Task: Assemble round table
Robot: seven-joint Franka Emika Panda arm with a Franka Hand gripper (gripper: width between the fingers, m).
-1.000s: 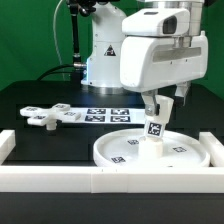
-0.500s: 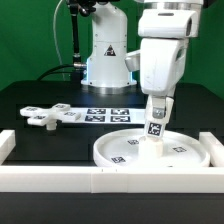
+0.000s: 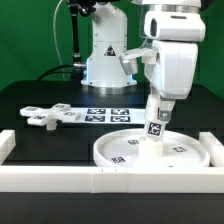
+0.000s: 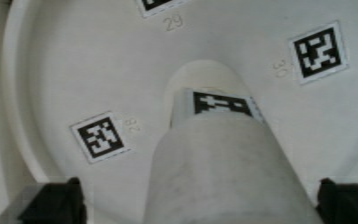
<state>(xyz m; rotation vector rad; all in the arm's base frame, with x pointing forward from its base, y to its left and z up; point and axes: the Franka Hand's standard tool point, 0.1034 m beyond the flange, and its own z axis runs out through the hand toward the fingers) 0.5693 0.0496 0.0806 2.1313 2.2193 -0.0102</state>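
White leg stands upright mid-disc, lower right of the exterior view, jaws of the gripper open around it; foot lies apart at the exterior view's left, not yet fitted

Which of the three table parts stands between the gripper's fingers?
The leg, upright on the disc; the foot lies apart at the exterior view's left.
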